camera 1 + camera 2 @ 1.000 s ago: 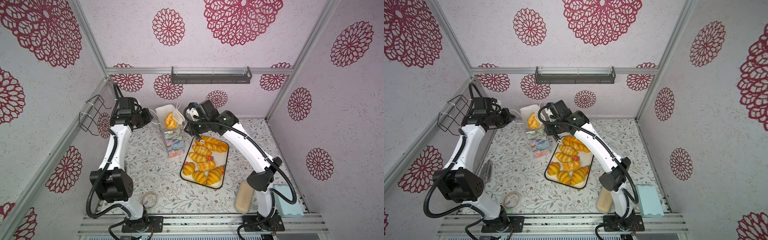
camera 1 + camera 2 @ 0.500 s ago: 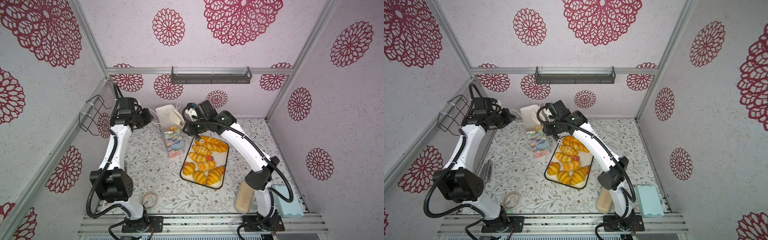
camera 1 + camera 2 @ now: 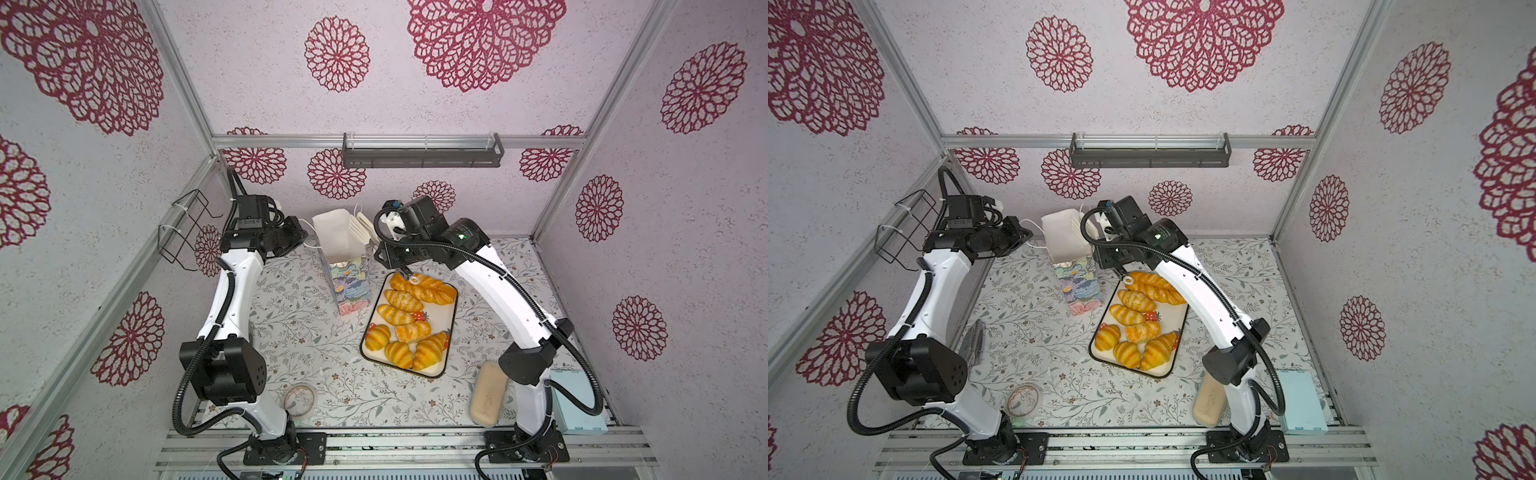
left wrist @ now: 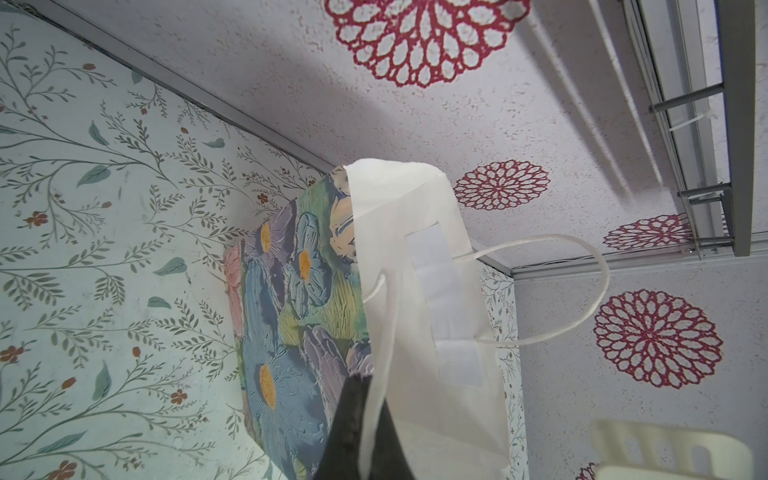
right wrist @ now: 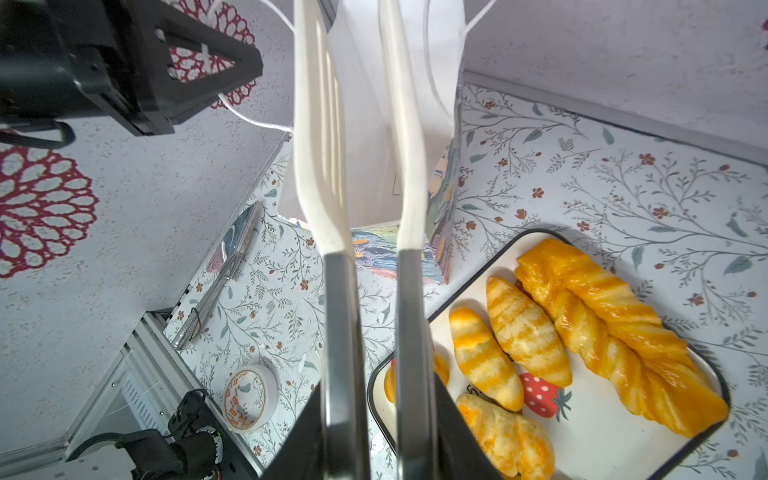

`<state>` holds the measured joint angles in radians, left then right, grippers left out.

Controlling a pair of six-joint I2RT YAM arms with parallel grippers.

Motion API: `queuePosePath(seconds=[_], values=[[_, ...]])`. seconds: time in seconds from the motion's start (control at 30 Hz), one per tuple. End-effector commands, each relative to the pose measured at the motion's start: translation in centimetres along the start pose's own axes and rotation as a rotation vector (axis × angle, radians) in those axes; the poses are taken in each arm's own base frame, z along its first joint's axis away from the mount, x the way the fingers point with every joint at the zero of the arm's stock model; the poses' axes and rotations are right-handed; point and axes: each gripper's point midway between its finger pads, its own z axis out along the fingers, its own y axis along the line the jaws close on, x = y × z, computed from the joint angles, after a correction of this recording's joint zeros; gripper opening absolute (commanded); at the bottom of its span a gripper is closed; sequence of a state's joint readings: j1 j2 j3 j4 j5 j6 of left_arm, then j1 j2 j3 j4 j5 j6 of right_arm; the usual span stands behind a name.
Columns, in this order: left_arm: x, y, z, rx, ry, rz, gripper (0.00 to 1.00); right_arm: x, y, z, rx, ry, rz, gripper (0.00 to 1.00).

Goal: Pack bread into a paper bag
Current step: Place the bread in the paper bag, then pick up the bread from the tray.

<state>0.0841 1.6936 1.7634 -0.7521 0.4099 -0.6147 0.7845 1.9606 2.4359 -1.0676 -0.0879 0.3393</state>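
The paper bag point(image 3: 351, 282) stands upright behind the tray, floral outside and white inside. My left gripper point(image 4: 370, 395) is shut on its white cord handle point(image 4: 388, 316) at the rim and shows in both top views point(image 3: 303, 237) point(image 3: 1025, 235). My right gripper point(image 5: 374, 436), part open, holds the metal handles of white-tipped tongs point(image 5: 320, 166). The tong tips stand apart and empty beside the bag's mouth point(image 3: 363, 226). Several golden pieces of bread lie on the tray point(image 3: 451, 328), among them a long twisted loaf point(image 3: 424, 289) point(image 5: 615, 324). No bread shows inside the bag.
A pale beige block point(image 3: 488, 395) and a teal box point(image 3: 577, 401) lie by the right arm's base. A tape roll point(image 3: 300, 399) sits near the front. Metal utensils point(image 5: 220, 274) lie along the left wall. A wire basket point(image 3: 187, 228) hangs there, and a shelf point(image 3: 422, 156) on the back wall.
A croissant held in the tongs over the bag's mouth dropped inside and is out of sight. The tong tips have spread apart. The left arm has not moved.
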Motion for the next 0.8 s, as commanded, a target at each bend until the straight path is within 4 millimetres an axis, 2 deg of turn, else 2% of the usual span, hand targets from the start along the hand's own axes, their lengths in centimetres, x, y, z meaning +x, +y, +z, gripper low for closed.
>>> queuePosePath(seconds=[0.0, 0.17, 0.33, 0.43, 0.57, 0.77], values=[[-0.2, -0.1, -0.1, 0.009, -0.014, 0.005, 0.00, -1.9, -0.9, -5.8, 0.043, -0.127, -0.018, 0.35], [-0.3, -0.1, -0.3, 0.008, -0.022, 0.008, 0.00, -0.4, -3.8, -7.7, 0.091, -0.147, 0.038, 0.35], [-0.4, -0.2, -0.5, 0.015, -0.026, 0.010, 0.00, 2.4, -7.2, -8.3, 0.152, -0.113, 0.100, 0.35], [-0.4, -0.3, -0.6, 0.018, -0.029, 0.014, 0.00, 4.8, -9.1, -7.9, 0.180, -0.070, 0.147, 0.35], [-0.5, -0.4, -0.9, 0.016, -0.038, 0.017, 0.00, 8.4, -10.8, -7.0, 0.201, 0.002, 0.195, 0.35], [-0.7, -0.6, -1.5, 0.016, -0.055, 0.023, 0.00, 12.8, -12.0, -5.1, 0.200, 0.086, 0.251, 0.35]])
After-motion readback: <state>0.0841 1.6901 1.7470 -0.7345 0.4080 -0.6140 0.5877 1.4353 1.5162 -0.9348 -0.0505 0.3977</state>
